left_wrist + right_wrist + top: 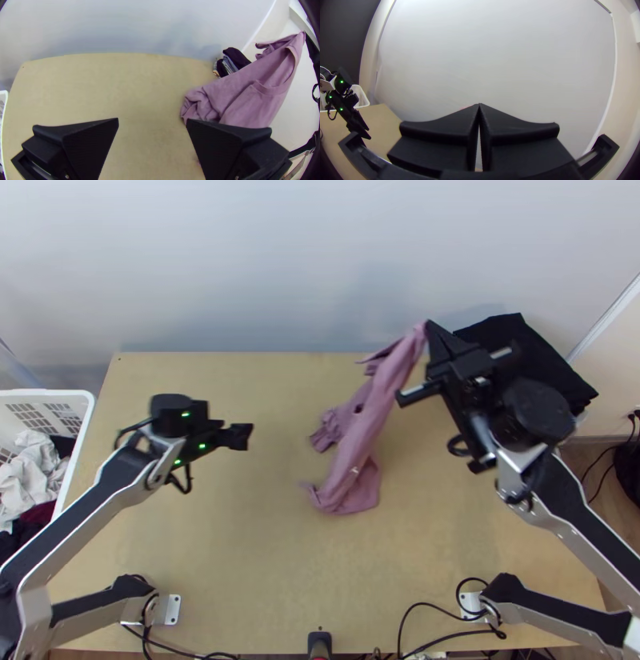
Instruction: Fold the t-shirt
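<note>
**Raised by one end, likely to shake out creases**

The left gripper hovers, fingers spread, probably for a second hold. Over mid-table, the mauve t-shirt droops, bunched, from the right gripper's pinch.

Silver-grey links, black joints, green lights
</note>
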`<action>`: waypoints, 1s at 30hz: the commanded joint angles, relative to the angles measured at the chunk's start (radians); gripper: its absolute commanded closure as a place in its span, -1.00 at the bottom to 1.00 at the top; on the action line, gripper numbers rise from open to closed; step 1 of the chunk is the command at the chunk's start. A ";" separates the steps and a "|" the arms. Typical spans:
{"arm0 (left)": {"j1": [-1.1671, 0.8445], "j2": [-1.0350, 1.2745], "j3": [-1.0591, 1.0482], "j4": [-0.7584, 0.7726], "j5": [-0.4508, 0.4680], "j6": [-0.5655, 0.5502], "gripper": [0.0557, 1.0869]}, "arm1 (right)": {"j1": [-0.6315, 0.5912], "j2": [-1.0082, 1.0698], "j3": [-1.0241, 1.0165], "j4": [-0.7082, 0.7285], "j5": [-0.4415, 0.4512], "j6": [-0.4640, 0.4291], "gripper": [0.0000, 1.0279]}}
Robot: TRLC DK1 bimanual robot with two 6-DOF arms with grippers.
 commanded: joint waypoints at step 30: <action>-0.249 0.775 0.543 0.144 0.138 0.062 -0.90 | -0.008 -0.089 -0.216 -0.016 0.026 0.017 0.95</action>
